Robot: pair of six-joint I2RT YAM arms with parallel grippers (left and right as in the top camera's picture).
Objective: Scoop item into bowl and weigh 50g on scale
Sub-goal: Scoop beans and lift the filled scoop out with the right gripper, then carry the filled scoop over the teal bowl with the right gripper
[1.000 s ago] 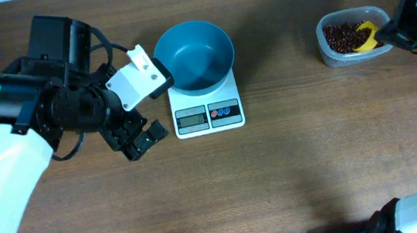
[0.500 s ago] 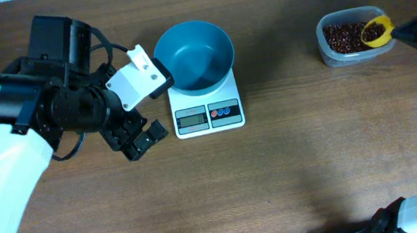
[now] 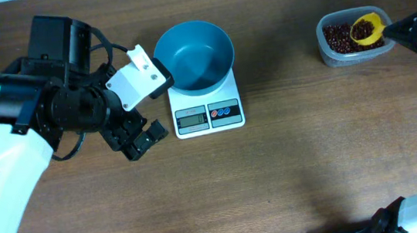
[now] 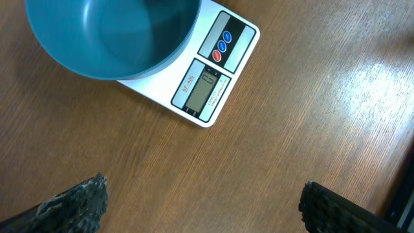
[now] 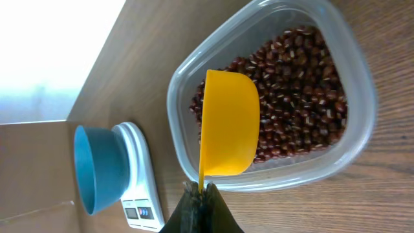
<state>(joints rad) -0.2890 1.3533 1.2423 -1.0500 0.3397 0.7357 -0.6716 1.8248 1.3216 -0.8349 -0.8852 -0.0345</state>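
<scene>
Here's the round teal-blue plastic bowl (image 3: 194,53), sitting on the small white digital scale (image 3: 208,115). The left gripper (image 4: 204,210) hovers just left of the scale, jaws spread wide and holding nothing. Far right of the scale, the right gripper (image 5: 202,194) pinches the yellow plastic scoop (image 5: 229,123) by its handle over the dark red-brown beans (image 5: 297,84) in the clear plastic tub (image 5: 366,97).
</scene>
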